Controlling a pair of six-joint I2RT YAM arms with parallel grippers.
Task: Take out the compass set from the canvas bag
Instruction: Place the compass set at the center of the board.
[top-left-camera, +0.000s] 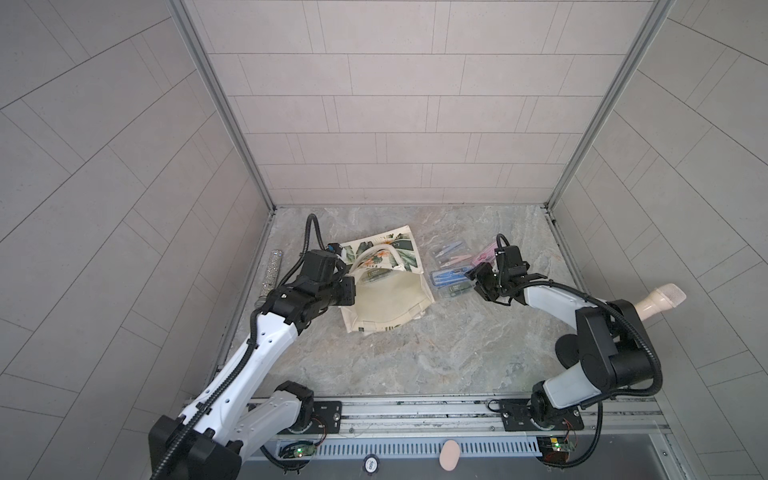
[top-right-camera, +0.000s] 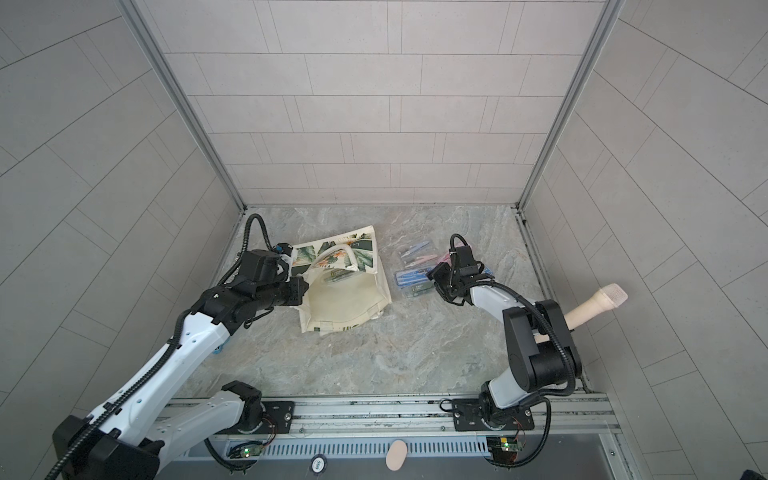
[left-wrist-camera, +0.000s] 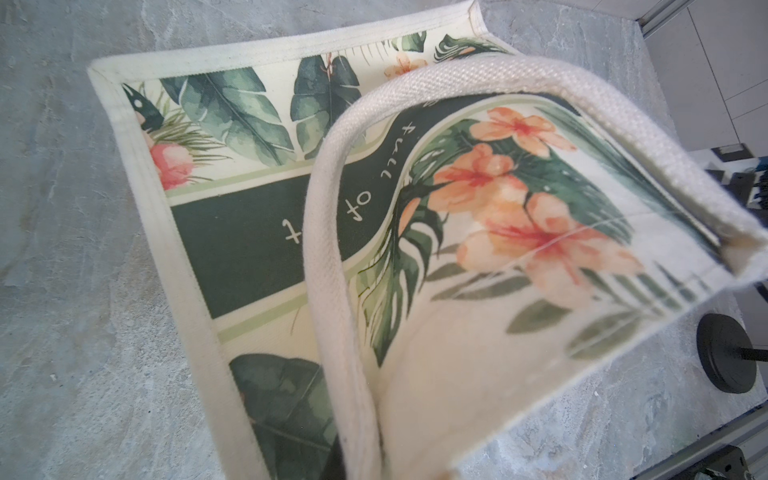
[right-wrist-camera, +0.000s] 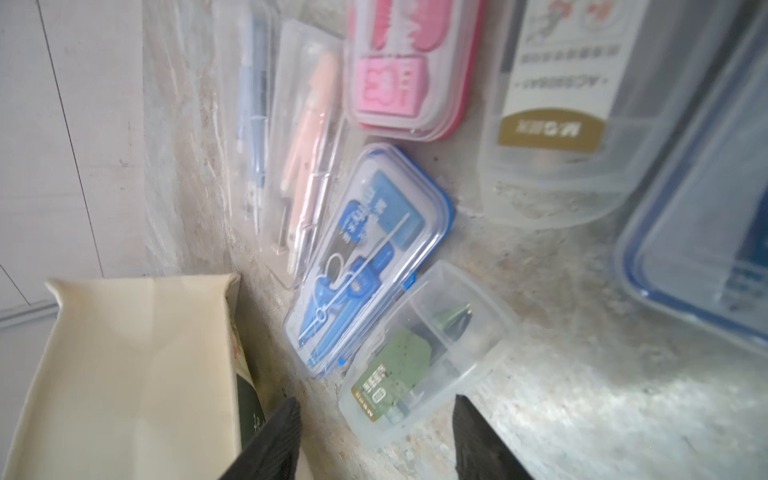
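Lying by the left edge of the table (top-left-camera: 415, 357) is a glittery stick (top-left-camera: 272, 272). Next to it the left gripper (top-left-camera: 348, 291) is pinched narrow on the left rim of the canvas bag (top-left-camera: 395, 303). The bag lies on its side near the middle of the table, its mouth propped open and one loop handle (top-left-camera: 388, 249) arched over the leaf print. Just inside the mouth sits a compass set (top-left-camera: 374, 276) in a clear case with a green label. Right of the bag, more cases lie close together on the table: a blue-rimmed case (right-wrist-camera: 370, 253), a second green-labelled case (right-wrist-camera: 419, 357) and a pink case (right-wrist-camera: 411, 75). The right gripper (right-wrist-camera: 376, 415) hovers over them, fingers spread wide with nothing held.
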